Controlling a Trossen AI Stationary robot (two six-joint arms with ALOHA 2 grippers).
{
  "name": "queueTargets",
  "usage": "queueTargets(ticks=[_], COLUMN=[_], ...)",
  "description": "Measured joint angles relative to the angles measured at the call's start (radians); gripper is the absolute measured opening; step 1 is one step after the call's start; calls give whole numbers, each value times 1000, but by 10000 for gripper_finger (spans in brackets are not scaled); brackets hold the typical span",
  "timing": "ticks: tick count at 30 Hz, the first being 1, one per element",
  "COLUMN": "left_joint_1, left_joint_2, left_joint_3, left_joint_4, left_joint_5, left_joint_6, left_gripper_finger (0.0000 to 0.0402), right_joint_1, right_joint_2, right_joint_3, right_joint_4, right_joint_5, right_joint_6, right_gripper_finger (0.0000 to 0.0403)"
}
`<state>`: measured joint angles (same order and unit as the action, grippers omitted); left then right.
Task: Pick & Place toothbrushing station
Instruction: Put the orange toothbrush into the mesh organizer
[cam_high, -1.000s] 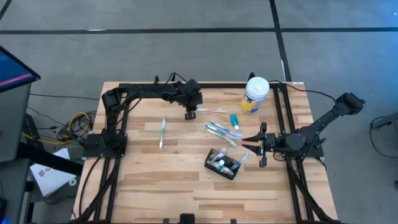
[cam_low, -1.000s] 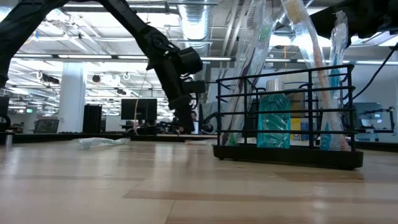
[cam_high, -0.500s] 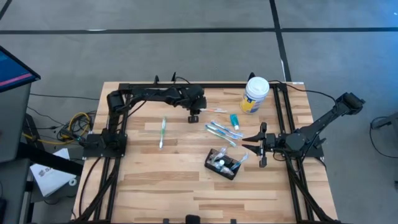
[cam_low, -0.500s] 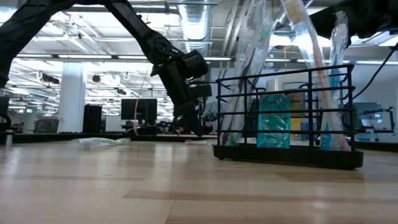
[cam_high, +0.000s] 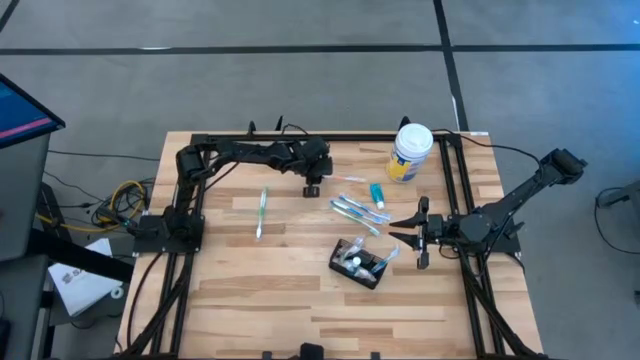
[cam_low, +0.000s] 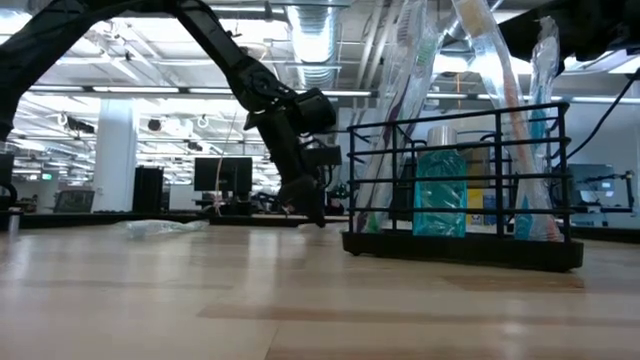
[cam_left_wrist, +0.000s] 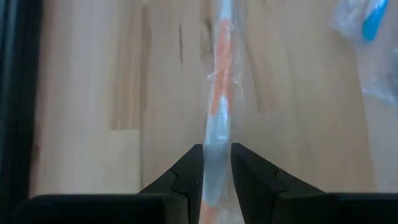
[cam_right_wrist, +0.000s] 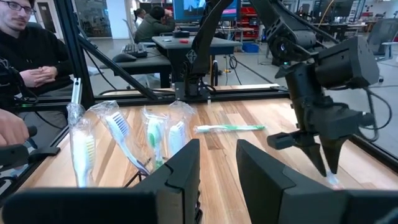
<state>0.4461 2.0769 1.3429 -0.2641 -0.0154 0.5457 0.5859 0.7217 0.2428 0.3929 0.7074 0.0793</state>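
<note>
The toothbrushing station (cam_high: 359, 264), a black wire holder with wrapped toothbrushes and a teal bottle in it, stands on the table right of centre and fills the right half of the low view (cam_low: 460, 190). My left gripper (cam_high: 312, 189) is down at the table's far middle. It is open, with one finger on each side of the end of an orange-and-white wrapped toothbrush (cam_left_wrist: 221, 93), which lies flat on the wood. My right gripper (cam_high: 396, 230) hangs open and level, just right of the station and above it, with nothing between its fingers. My left gripper comes slanting down from the table's left. Its fingertips (cam_left_wrist: 189, 168) stand on either side of the near end (cam_left_wrist: 216, 149) of the wrapped toothbrush. They lie along it. The wrapper fills the narrow gap; whether the fingers touch it I cannot tell. The toothbrush lies on the table.
A white-lidded, yellow-labelled tub (cam_high: 411, 152) stands at the far right. A small teal tube (cam_high: 377, 193) and some wrapped toothbrushes (cam_high: 355, 212) lie between it and the station. A green toothbrush (cam_high: 262, 212) lies left of centre. People sit beyond the table (cam_right_wrist: 28, 56).
My left gripper has sunk toward the table and gone a little toward the right edge, rolling slightly, down over the end of the orange toothbrush. The toothbrush has stayed where it lay.
</note>
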Motion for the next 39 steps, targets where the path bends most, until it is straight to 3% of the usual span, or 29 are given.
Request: queueTargets(ticks=[30, 39], left_joint_1=[0, 0], left_joint_2=[6, 5], left_joint_3=[-1, 1], left_joint_4=[-45, -43], left_joint_5=[-66, -75], left_joint_6=[48, 15], left_gripper_finger=[74, 4], right_joint_1=[1, 1], right_joint_2=[0, 0], right_joint_3=[0, 0], right_joint_4=[-3, -3], right_joint_5=[0, 0], right_joint_6=[0, 0], right_gripper_finger=[98, 98])
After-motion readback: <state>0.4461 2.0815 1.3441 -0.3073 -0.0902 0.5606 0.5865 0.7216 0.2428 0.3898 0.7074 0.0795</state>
